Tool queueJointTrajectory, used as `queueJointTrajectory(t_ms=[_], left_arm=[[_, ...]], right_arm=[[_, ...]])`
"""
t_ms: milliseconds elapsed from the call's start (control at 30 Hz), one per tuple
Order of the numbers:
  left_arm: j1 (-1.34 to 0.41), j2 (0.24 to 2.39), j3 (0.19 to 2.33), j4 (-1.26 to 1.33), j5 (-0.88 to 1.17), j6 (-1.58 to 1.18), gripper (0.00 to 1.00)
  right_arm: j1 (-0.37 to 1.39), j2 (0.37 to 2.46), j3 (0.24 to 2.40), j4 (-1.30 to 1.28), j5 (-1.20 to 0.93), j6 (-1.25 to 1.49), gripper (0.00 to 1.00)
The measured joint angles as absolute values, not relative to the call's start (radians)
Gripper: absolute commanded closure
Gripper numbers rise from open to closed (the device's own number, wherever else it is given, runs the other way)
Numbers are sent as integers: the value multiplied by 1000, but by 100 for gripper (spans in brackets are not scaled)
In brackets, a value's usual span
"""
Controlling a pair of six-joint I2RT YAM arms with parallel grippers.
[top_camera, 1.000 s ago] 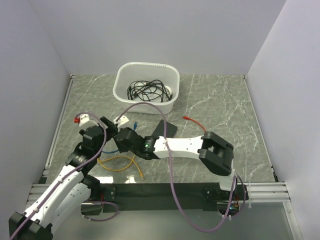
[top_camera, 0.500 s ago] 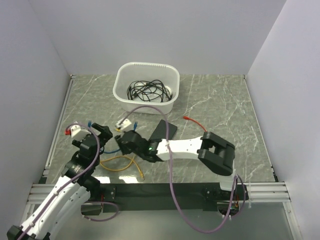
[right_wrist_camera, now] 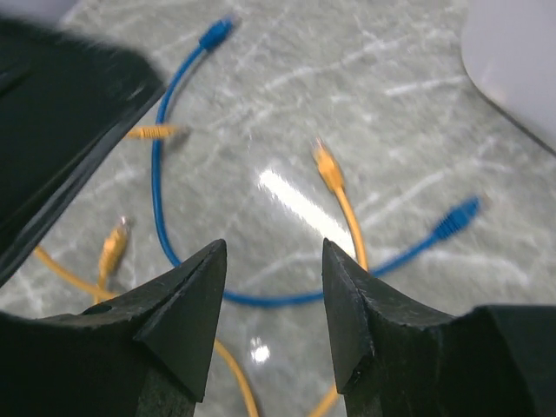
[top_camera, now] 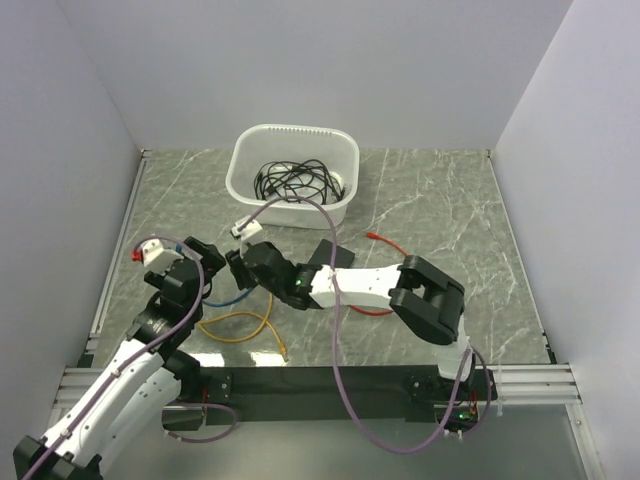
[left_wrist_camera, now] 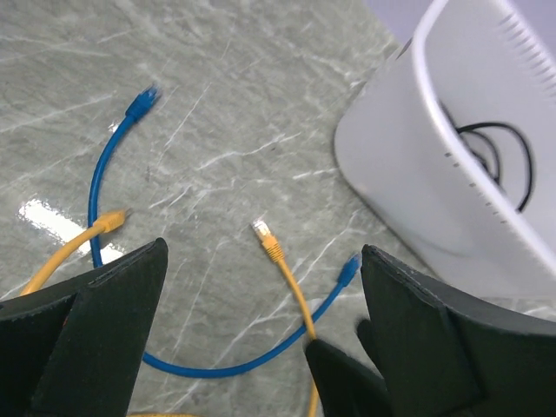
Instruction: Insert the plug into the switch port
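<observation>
So, switch [top_camera: 333,257]: I see it only from the top camera, a flat black box lying on the table [top_camera: 450,200] near the middle. The right arm's forearm covers its near edge, and I cannot make out its ports.
Switch against the tools: it sits to the right of both grippers, just beside the right arm's wrist and apart from either set of fingers. Neither wrist camera shows it.
Plugs: the ones I see lie loose on the marble, and I cannot tell which one the task means.
Yellow plug [left_wrist_camera: 263,233]: on the table under the gap of the left fingers; the right wrist view shows it beyond its own fingertips too.
Blue plug [left_wrist_camera: 349,269]: just beside the yellow lead, close to one left finger. The blue cable [left_wrist_camera: 102,187] curves away to a second plug farther off.
Right gripper [right_wrist_camera: 274,252]: fingers spread with nothing between them, over the blue cable, reaching left across the table.
Left gripper [left_wrist_camera: 261,256]: jaws wide apart and empty, above the same tangle.
Grippers together: tips near each other at the left of the table, in the top view.
Yellow cable [top_camera: 240,322]: looped on the near side of both grippers.
Red cable [top_camera: 385,243]: to the right of the switch, passing under the right arm.
White tub [top_camera: 293,128]: at the far side, behind the switch, holding black cables [top_camera: 295,180].
</observation>
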State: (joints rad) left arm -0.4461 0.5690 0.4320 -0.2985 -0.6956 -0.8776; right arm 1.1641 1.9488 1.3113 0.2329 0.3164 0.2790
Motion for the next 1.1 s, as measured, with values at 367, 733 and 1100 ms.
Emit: queueJointTrajectory(t_ms=[367,733,1100], left_arm=[[-442,382,388,-323,-695,-899,0],[-442,383,385,-326,-678,-903,1],[-442,371,385,-327,-677,-903,1]], right_arm=[[1084,2190,1563,134,246,279,44],[1082,2344,1776,-19,238,271,42],[1082,2440,1913,-125,253,263,44]])
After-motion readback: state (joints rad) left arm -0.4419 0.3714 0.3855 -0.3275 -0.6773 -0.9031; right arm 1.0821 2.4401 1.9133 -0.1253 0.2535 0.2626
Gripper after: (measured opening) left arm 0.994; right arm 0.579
